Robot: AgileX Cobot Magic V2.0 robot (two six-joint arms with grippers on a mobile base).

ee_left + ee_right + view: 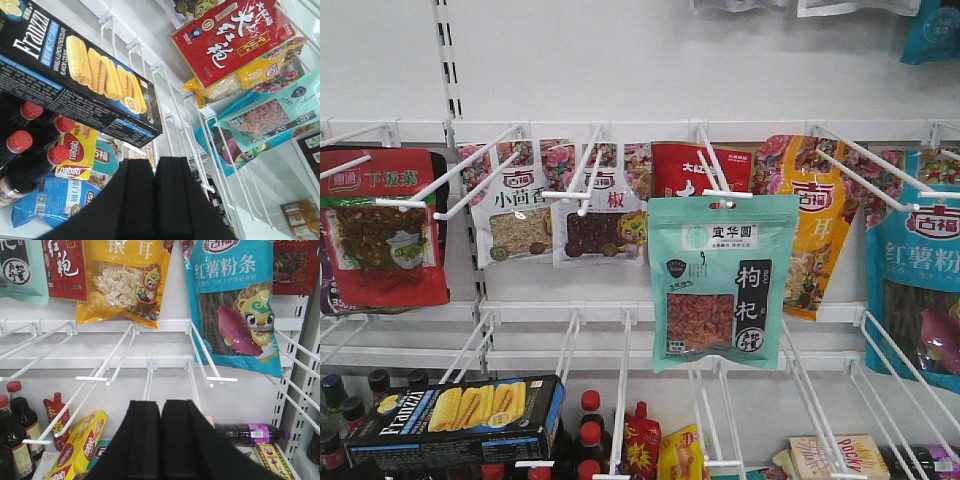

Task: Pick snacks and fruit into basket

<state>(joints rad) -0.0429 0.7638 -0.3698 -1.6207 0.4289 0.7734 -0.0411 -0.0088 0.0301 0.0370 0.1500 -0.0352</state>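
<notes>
A mint-green pouch (723, 280) with dried red berries hangs from a white hook at the centre of the front view; it shows again at the right of the left wrist view as the mint-green pouch (272, 117). A black-and-blue cookie box (455, 418) rests on wire hooks at lower left, and the cookie box (75, 75) fills the upper left of the left wrist view. My left gripper (155, 162) is shut and empty, below the box. My right gripper (161, 404) is shut and empty, below a yellow pouch. The fruit and the basket are out of view.
Long white wire hooks (490, 160) jut out from the shelf wall. Other pouches hang along the rail: red (380, 225), orange-yellow (125, 282), blue (235, 310). Dark bottles with red caps (25, 145) and a yellow box (80, 445) stand below.
</notes>
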